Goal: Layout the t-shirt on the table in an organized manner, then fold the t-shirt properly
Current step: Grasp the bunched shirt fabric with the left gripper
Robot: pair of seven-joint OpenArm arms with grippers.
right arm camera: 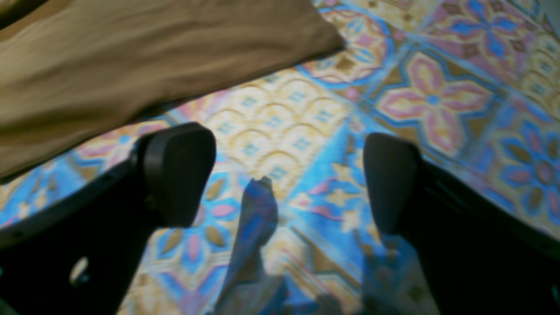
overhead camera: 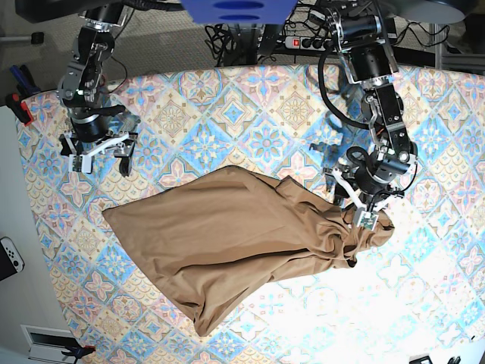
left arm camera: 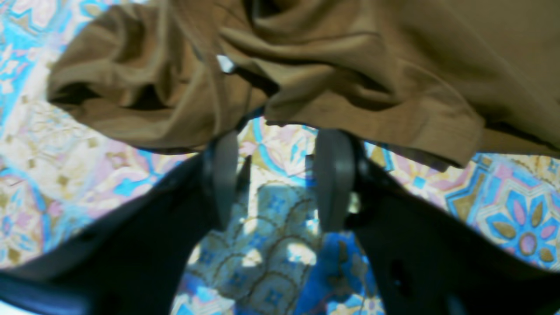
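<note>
The t-shirt (overhead camera: 235,243) is soft tan cloth, matt, with a fine weave and rumpled folds; a small white tag (left arm camera: 225,64) shows among the creases toward twelve o'clock in the left wrist view. The tabletop (overhead camera: 258,129) wears a smooth printed cloth of blue, pink and cream tiles. The fingers (left arm camera: 334,175) look like dark matt plastic with smooth grey pads.
</note>
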